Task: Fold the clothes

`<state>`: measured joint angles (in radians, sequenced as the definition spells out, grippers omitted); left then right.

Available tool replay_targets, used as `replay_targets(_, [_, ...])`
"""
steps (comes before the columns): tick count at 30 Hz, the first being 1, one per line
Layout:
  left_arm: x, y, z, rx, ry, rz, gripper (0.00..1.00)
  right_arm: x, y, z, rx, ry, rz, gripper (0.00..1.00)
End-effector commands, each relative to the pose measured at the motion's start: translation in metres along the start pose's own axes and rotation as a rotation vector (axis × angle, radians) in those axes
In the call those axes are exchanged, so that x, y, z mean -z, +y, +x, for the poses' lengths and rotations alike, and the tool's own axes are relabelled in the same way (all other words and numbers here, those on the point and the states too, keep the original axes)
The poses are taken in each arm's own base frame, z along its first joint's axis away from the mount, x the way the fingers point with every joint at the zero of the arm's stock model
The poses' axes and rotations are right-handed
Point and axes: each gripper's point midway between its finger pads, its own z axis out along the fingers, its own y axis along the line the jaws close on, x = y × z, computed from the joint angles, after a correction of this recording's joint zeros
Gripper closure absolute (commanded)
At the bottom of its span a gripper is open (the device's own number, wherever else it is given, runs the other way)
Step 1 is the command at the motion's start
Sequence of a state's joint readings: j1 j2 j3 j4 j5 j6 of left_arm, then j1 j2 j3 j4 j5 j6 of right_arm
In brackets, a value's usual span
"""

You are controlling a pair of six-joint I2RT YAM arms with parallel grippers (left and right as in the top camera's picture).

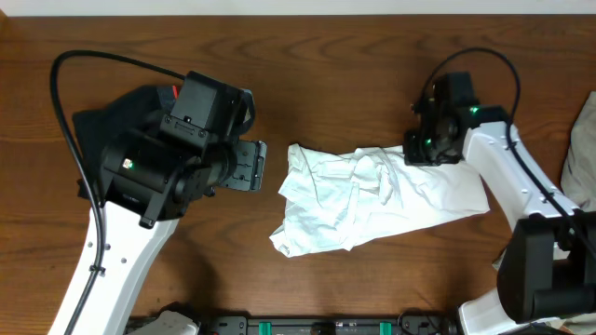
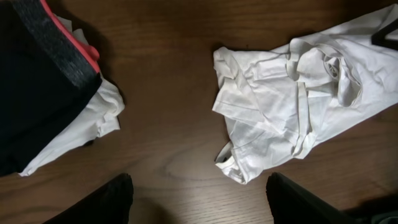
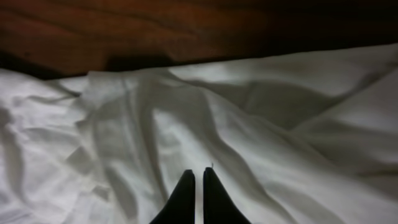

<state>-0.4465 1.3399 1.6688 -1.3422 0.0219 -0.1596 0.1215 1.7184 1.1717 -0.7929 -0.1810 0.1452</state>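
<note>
- Right wrist: right gripper (image 3: 196, 179) clenched over the shirt (image 3: 261, 143); caught cloth unconfirmed.
- Left gripper (image 2: 199, 186) released, shirt ahead; best pinch one layer at an edge, lift evenly.

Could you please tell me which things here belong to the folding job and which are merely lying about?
Belonging to the job:
crumpled white garment
black garment with grey-orange band
white cloth beneath it
pale garment at the right edge

Not part of it:
wooden table
black cable
</note>
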Motion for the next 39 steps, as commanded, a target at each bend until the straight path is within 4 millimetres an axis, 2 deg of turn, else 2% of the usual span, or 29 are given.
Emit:
replay_targets(1, [-0.001, 0.003, -0.001, -0.001, 0.003, -0.015, 0.29, -0.029, 0.012, 0.027, -0.024, 0.076, -0.037, 0.97])
replay_targets(5, [-0.001, 0.003, -0.001, -0.001, 0.003, -0.015, 0.29, -0.049, 0.037, 0.054, 0.04, 0.114, -0.108, 0.97])
replay_targets(10, [-0.001, 0.004, 0.002, 0.004, 0.013, -0.017, 0.29, -0.065, 0.084, 0.094, 0.168, 0.173, -0.224, 0.98])
replay_targets(14, [-0.001, 0.006, 0.007, 0.017, 0.035, -0.027, 0.29, -0.056, 0.116, 0.105, 0.286, 0.186, -0.334, 0.98])
replay_targets(18, [-0.002, 0.018, 0.012, 0.056, 0.049, -0.096, 0.28, -0.031, 0.125, 0.093, 0.363, 0.107, -0.361, 0.96])
replay_targets(21, [-0.006, 0.024, 0.017, 0.112, 0.066, -0.122, 0.24, -0.006, 0.12, 0.073, 0.37, -0.006, -0.342, 0.96])
replay_targets(24, [-0.013, 0.03, 0.025, 0.188, 0.098, -0.144, 0.23, 0.021, 0.098, 0.049, 0.313, -0.13, -0.264, 0.91])
replay_targets(26, [-0.02, 0.036, 0.031, 0.242, 0.122, -0.16, 0.21, 0.034, 0.081, 0.041, 0.266, -0.168, -0.231, 0.87])
replay_targets(28, [-0.027, 0.038, 0.039, 0.309, 0.152, -0.167, 0.13, 0.038, 0.067, 0.043, 0.222, -0.157, -0.216, 0.86])
replay_targets(32, [-0.048, 0.039, 0.062, 0.392, 0.24, -0.172, 0.11, 0.032, 0.047, 0.061, 0.148, -0.059, -0.195, 0.86])
replay_targets(36, [-0.084, 0.028, 0.092, 0.457, 0.345, -0.121, 0.09, 0.024, 0.043, 0.078, 0.131, 0.029, -0.179, 0.87])
replay_targets(39, [-0.118, 0.013, 0.116, 0.496, 0.414, -0.036, 0.08, 0.019, 0.042, 0.081, 0.126, 0.053, -0.175, 0.89])
